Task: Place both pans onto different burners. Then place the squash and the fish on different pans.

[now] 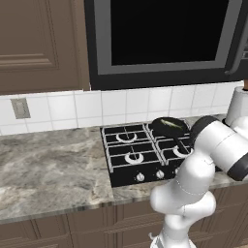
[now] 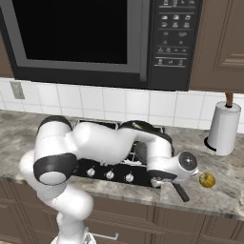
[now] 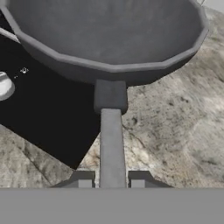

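In the hand view the gripper was clamped on the long straight handle of a grey pan, one dark fingertip on each side of it near its free end. The pan's bowl sat just beyond, partly over the black hob and partly over the marbled counter, with a hob knob off to one side. Whether the pan rested on anything or hung in the grip could not be told.

The pan looked rigid and fairly heavy at the bowl end, so a hold this far out on the handle would likely let the bowl sag or twist; a firm squeeze and slow, level moves seemed wise, and a hold nearer the bowl would have been steadier. The handle looked smooth and could slip round between the fingertips.

From the right base view the arm reached forward and bent down over the hob's front right corner, the wrist low at the counter edge, with the dark handle end poking out below it. A small orange-yellow round thing lay on the counter just beside the wrist, and a paper towel roll stood further back.

Farther off, in the left base view, the other pan sat on the back right burner with the yellow-green squash in it. The front left burner lay bare.
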